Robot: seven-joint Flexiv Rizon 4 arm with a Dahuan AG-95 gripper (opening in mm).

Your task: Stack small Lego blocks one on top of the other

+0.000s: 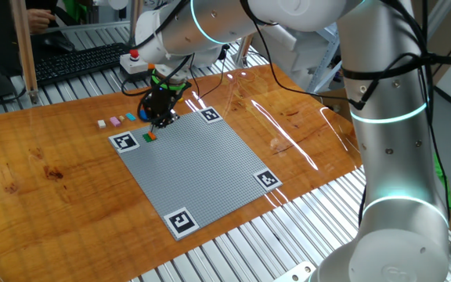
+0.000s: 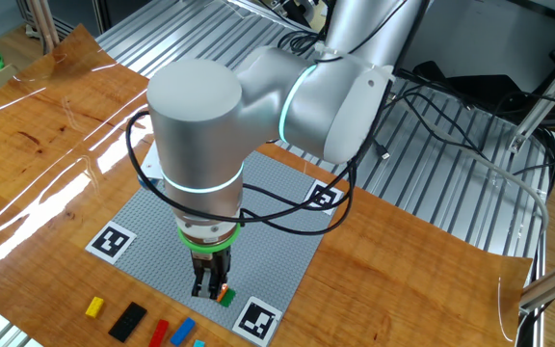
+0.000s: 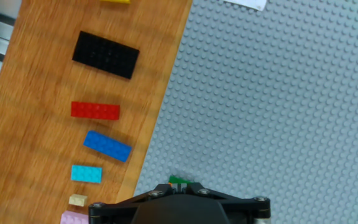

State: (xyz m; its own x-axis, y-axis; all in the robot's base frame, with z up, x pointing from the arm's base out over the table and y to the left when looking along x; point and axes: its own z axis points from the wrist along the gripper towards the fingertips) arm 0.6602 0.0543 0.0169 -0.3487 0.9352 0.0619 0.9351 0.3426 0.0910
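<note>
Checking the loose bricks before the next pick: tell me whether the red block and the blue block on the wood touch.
Apart. The hand view shows bare wood between the red block and the blue block.

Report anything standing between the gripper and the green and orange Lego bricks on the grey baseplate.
Nothing visible does. The closed gripper points straight down right at the small green and orange Lego bricks near the edge of the grey studded baseplate. The loose black, red and blue bricks lie off to the side on the wooden table.
</note>
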